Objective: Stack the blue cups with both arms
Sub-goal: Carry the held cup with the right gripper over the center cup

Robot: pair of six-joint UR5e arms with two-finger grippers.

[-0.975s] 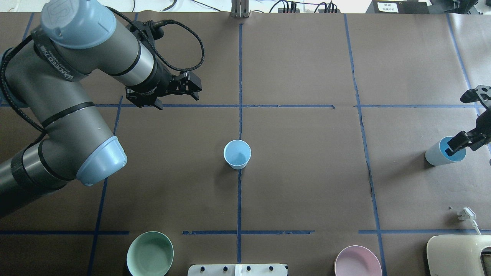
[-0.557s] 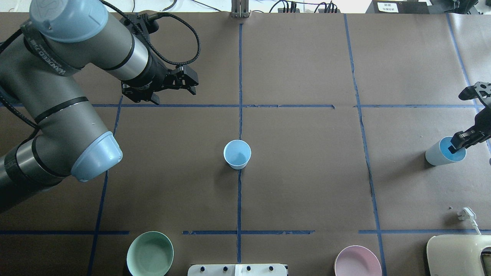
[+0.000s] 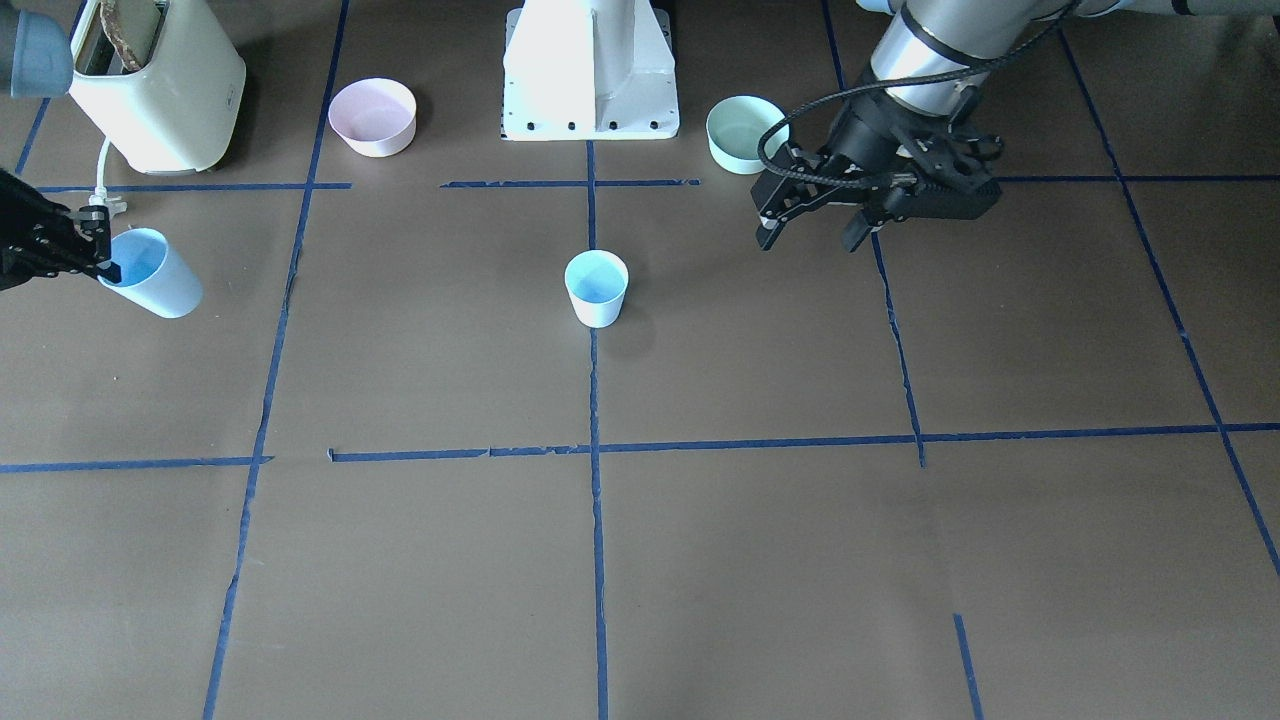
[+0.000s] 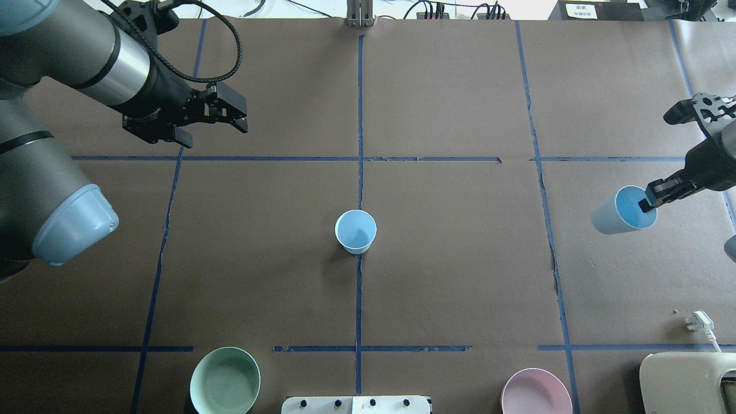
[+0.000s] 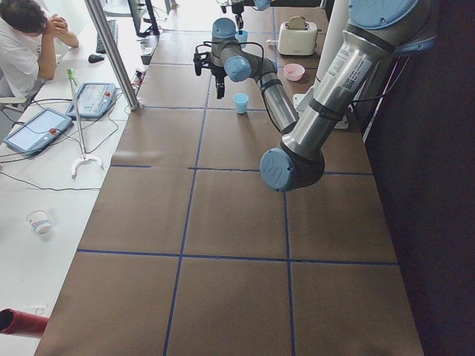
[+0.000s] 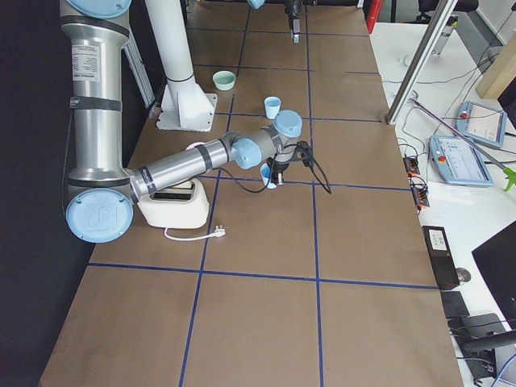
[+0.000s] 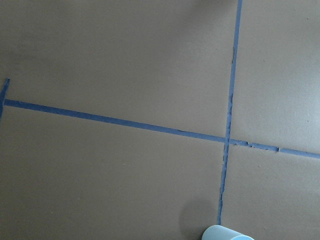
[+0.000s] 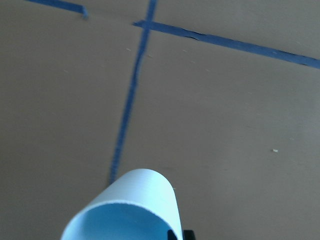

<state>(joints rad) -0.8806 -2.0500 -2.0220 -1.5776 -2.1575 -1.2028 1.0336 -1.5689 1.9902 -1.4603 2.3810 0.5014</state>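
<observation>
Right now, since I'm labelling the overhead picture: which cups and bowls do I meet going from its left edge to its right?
First the green bowl → middle cup → pink bowl → tilted cup, held by the right gripper.

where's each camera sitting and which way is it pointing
front-facing: across the table, facing the robot; shows pedestal, left gripper.
overhead: behind the robot, looking down; left gripper left, right gripper right.
exterior left: table's end, left arm near.
exterior right: opposite end, right arm near.
left wrist: down at the table; no gripper shows.
right wrist: down past the held cup.
shared: front-facing and overhead both show the centre cup.
</observation>
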